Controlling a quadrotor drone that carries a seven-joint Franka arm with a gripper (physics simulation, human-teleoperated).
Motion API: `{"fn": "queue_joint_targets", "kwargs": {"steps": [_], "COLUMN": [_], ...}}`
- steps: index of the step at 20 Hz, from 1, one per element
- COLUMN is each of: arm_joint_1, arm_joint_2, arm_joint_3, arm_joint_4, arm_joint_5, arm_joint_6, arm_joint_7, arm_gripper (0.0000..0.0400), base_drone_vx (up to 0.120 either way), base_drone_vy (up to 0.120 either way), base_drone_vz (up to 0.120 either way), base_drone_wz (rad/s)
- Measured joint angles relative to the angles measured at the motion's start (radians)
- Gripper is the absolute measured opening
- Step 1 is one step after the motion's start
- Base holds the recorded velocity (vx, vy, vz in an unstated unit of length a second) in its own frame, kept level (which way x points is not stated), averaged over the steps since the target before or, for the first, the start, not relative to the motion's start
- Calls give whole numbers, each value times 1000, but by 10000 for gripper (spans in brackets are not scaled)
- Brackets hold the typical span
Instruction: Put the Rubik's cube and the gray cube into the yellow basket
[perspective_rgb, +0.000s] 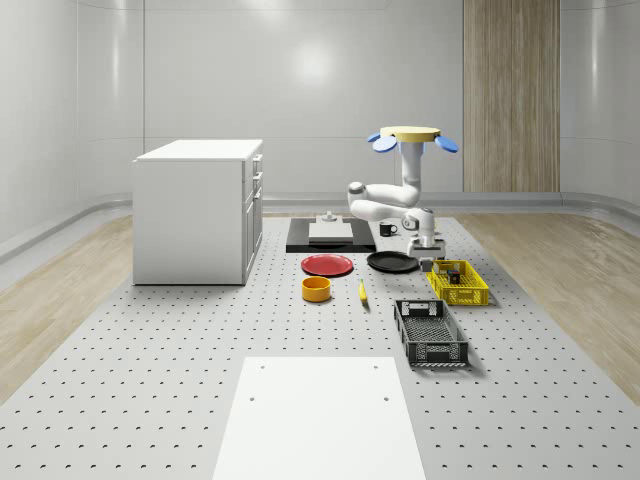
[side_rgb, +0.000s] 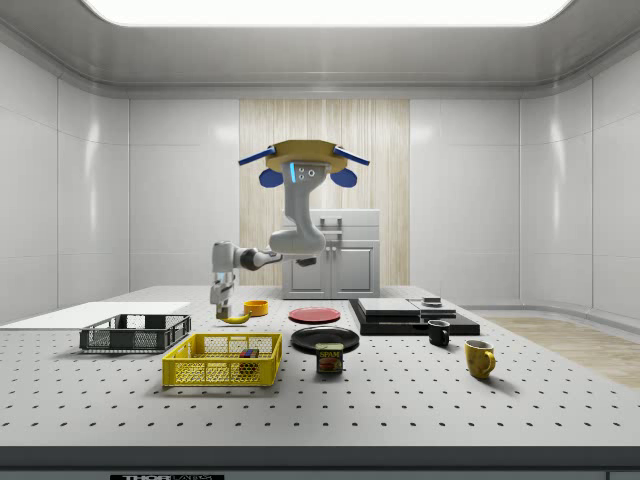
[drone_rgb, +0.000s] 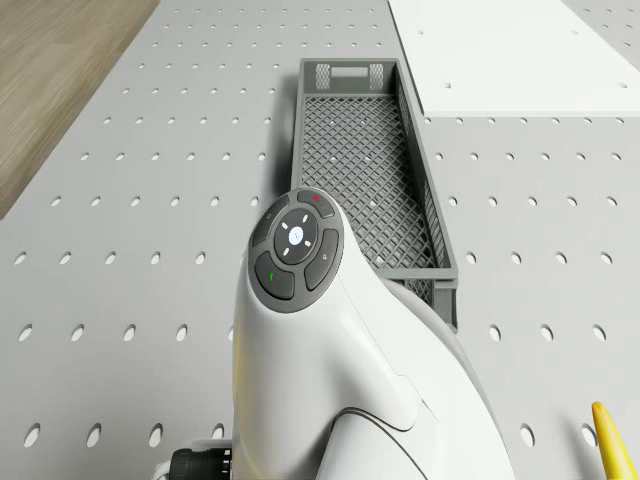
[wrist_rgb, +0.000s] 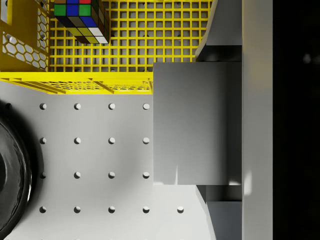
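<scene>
Closest in, the wrist view shows the end effector (wrist_rgb: 200, 125) clamped on the gray cube (wrist_rgb: 197, 122), one finger (wrist_rgb: 257, 120) flat against a face. The block looks rigid, smooth and light; I judge flat opposing faces the right hold, with some slip risk on so plain a finish. It hangs over the perforated surface (wrist_rgb: 95, 160), overlapping the near rim of the yellow basket (wrist_rgb: 75, 82) (not yet clear inside it). The Rubik's cube (wrist_rgb: 81, 20) already lies on the basket floor, beside a black dish (wrist_rgb: 12, 170) edge.

Further out, the side view adds what the wrist cannot: height. The end effector (side_rgb: 220, 297) sits just above the yellow basket (side_rgb: 222, 362), and the drone (side_rgb: 303, 160) hovers higher, behind it. The drone view shows the gray crate (drone_rgb: 375, 170) just beyond the arm.

Farthest, the whole-scene view places the end effector (perspective_rgb: 428, 252) at the basket's (perspective_rgb: 458, 283) far end, by the black dish (perspective_rgb: 392, 262).
</scene>
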Motion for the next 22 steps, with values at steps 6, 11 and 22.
{"fn": "queue_joint_targets", "kwargs": {"steps": [6, 11, 22], "arm_joint_1": [0, -1, -2], "arm_joint_2": [-2, -3, -5], "arm_joint_3": [0, 0, 1], "arm_joint_4": [0, 0, 0], "arm_joint_5": [1, 1, 2], "arm_joint_6": [2, 3, 5], "arm_joint_7": [0, 1, 1], "arm_gripper": [251, 251, 251], "base_drone_vx": [0, 0, 0], "base_drone_vy": [120, 120, 120], "base_drone_vz": [0, 0, -80], "base_drone_wz": [0, 0, 0]}}
